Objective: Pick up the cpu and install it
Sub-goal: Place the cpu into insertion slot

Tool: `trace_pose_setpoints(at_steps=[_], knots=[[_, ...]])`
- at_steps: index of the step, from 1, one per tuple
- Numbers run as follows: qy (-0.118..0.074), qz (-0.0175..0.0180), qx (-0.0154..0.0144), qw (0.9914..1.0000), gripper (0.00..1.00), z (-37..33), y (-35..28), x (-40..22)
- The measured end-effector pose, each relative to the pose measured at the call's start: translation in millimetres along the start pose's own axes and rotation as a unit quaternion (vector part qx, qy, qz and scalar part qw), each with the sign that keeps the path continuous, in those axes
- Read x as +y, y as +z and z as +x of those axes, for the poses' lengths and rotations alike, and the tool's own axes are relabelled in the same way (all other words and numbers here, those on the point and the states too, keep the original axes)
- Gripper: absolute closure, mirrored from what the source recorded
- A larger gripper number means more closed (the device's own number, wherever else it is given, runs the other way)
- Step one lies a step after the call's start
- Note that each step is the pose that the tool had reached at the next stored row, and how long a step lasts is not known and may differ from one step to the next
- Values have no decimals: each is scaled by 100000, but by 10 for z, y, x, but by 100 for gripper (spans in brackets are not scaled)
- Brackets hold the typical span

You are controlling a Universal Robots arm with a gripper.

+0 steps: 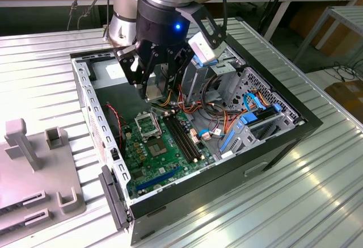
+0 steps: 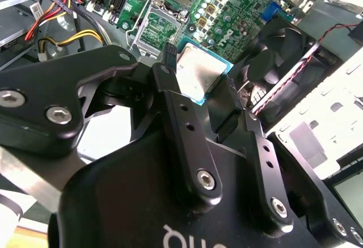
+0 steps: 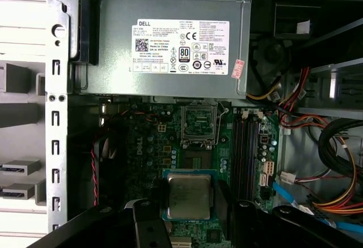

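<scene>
my fingers [image 2: 180,120] clamp the cpu [image 2: 198,75] by opposite edges; the open socket [image 3: 198,124] lies below, just beyond them.

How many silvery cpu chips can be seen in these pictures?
1. The cpu is held in the gripper, above the motherboard and near the socket. Others could be hidden behind the gripper.
</scene>
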State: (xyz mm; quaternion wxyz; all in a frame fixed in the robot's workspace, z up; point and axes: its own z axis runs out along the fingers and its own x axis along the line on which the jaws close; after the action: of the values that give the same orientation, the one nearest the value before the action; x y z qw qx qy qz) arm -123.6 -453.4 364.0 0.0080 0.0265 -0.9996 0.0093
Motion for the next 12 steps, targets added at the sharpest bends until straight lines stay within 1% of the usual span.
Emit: trace_pose_setpoints(at_steps=[8,10,12], knots=[[0,-41,-13,100000,53,0,6,-5],[-9,106,3,100000,53,0,8,-6],[-5,121,-2,100000,53,-2,22,-10]])
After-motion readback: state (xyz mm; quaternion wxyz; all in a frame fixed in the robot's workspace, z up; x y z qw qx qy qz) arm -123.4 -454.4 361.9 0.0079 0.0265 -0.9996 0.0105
